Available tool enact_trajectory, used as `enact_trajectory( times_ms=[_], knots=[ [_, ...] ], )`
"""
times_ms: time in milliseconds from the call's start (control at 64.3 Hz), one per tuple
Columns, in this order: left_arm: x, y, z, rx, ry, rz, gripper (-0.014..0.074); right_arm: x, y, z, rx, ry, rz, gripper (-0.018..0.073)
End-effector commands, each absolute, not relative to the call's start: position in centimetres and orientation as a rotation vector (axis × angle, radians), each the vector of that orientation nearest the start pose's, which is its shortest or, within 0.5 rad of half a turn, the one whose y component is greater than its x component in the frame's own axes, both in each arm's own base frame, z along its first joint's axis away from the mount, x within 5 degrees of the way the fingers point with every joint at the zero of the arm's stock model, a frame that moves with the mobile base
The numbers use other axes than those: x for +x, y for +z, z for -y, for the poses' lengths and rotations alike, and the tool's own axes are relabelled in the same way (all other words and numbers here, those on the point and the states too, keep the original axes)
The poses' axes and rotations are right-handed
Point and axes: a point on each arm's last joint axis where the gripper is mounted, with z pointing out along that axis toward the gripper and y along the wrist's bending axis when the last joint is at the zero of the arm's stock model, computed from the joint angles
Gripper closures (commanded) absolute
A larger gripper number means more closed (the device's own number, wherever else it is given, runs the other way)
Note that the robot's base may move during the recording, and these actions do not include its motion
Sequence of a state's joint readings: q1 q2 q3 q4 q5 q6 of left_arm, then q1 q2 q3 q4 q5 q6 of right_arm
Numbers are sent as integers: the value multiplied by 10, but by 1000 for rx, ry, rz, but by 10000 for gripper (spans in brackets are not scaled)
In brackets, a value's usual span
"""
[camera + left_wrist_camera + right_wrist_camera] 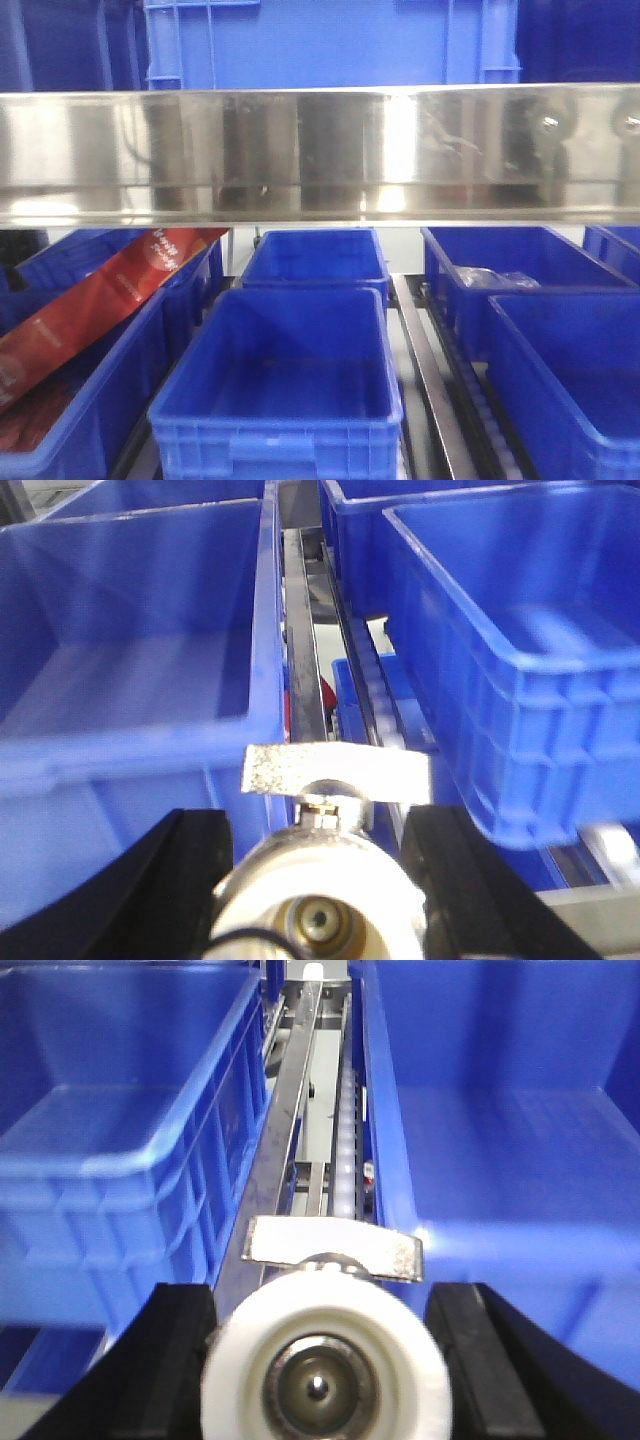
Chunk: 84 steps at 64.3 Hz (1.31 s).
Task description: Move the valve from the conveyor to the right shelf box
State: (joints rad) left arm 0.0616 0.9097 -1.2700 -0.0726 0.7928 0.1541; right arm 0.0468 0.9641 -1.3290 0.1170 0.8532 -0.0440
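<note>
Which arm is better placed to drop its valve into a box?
Probably right: the right gripper holds its valve beside the open interior of a blue box; the left gripper holds its valve facing the outside of another box.

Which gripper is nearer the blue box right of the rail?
Right, seemingly: the right gripper sits at the rim of the blue box, looking in; the left gripper is outside, its corner ahead-right.

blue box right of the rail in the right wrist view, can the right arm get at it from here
Probably yes: the blue box sits open-topped just ahead of the fingers, which hold the valve, and nothing shows over it.
</note>
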Motion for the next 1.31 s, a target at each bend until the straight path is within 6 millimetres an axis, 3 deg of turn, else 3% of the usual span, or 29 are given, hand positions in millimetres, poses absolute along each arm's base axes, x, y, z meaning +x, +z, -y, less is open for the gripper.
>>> enact_trajectory(
  times_ms=[0, 1290],
  knots=[
    [158, 474, -4, 67, 51, -1845, 707, 167, 484, -15, -69, 123, -1865, 721],
    [158, 474, -4, 67, 51, -1845, 707, 167, 484, -15, -69, 123, -1865, 721]
  ],
)
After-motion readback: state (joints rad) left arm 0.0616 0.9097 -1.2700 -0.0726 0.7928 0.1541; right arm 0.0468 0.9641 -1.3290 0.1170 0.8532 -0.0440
